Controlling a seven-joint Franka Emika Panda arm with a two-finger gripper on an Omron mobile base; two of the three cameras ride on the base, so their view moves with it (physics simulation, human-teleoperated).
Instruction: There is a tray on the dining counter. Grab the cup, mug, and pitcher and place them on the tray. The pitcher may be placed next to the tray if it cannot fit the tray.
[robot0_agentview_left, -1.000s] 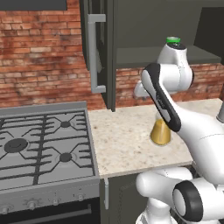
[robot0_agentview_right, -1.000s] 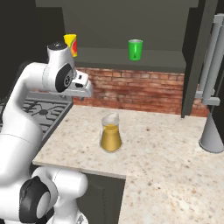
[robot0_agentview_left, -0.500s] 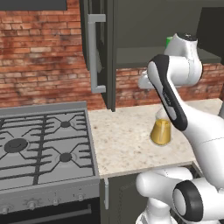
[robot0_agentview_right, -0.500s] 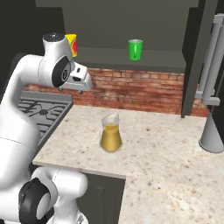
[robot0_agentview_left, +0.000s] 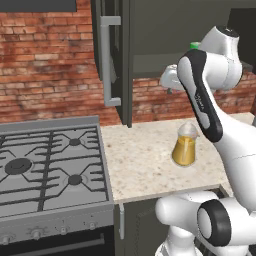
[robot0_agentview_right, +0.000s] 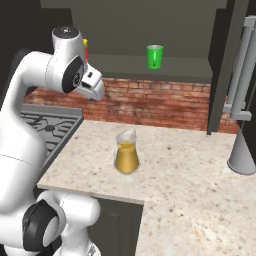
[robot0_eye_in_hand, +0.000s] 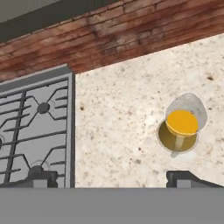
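**Gripper open and high, nothing grabbed yet**

Gripper (robot0_eye_in_hand: 111, 179) has its jaws wide apart, empty, held high and looking down on the tabletop (robot0_eye_in_hand: 127, 109). Pitcher (robot0_agentview_right: 126, 152) with orange liquid stands upright on the speckled tabletop, well apart from the stove (robot0_agentview_left: 47, 165) and nearer the front edge than the brick wall (robot0_agentview_right: 165, 102). In the hand view the pitcher sits off to the right, not between the fingertips (robot0_eye_in_hand: 183, 177). Green mug (robot0_agentview_right: 154, 56) stands on the open cabinet shelf (robot0_agentview_right: 150, 70) above the wall; a bit of yellow beside the arm on the same shelf is probably the cup (robot0_agentview_right: 85, 48), mostly hidden. Grey tapered vessel (robot0_agentview_right: 243, 150) at far right of the tabletop is not a task item.

Risks, as judgement:
- Gripper is offset from the pitcher; coming straight down would miss or clip the rim and tip it, spilling liquid.
- Pitcher body is wide and glass; a grip low on the belly may slip.
- Reaching for the shelf, the arm could knock the cup or mug off, or hit the open cabinet door (robot0_agentview_left: 112, 55).
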